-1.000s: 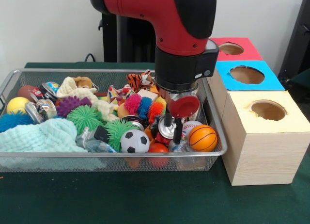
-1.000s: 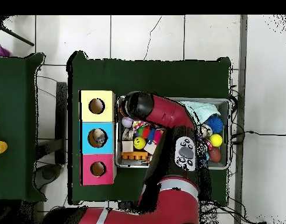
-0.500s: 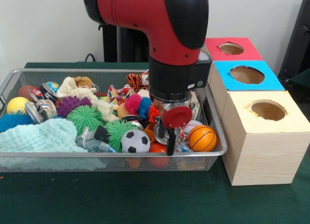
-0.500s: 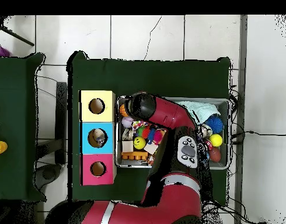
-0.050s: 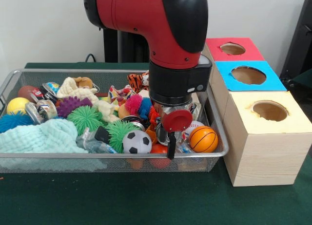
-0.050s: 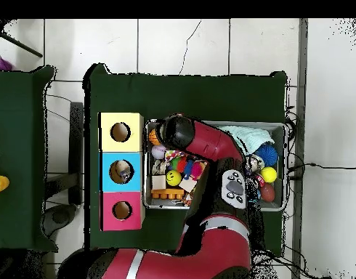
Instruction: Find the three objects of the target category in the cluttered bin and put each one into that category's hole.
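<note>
Many toys crowd the wire bin (image 5: 217,122); the arm (image 5: 165,35) hides its fingers' state; basketball (image 5: 203,139) and soccer ball (image 5: 136,142) flank them.

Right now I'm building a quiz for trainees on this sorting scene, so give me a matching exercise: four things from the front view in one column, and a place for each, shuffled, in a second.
Things:
1. soccer ball
2. basketball
3. yellow ball
4. tiger toy

Places:
A. at the bin's left end
B. by the bin's far wall, beside the arm
C. at the bin's near wall, left of the claw
D. in the bin's near right corner, next to the tan box

Pairs: 1-C, 2-D, 3-A, 4-B
</note>
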### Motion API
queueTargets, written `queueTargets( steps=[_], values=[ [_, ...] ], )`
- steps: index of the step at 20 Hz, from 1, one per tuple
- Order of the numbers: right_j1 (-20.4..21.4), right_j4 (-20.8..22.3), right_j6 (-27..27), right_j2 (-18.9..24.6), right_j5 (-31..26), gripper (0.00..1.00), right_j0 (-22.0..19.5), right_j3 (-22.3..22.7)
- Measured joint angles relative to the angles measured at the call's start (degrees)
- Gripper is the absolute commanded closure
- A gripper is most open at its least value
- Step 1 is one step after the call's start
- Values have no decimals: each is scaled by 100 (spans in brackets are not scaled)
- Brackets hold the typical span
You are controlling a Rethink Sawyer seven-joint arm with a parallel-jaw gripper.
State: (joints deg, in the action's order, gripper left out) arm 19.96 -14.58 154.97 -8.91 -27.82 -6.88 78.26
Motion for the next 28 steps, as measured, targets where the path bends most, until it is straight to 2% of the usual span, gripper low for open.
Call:
queueTargets(
  steps=[13, 21, 28],
  values=[
    [1, -411, 0, 6, 7, 0, 51, 105],
    [276, -547, 0, 8, -198, 0, 285, 421],
    [533, -547, 0, 7, -514, 0, 275, 569]
  ],
)
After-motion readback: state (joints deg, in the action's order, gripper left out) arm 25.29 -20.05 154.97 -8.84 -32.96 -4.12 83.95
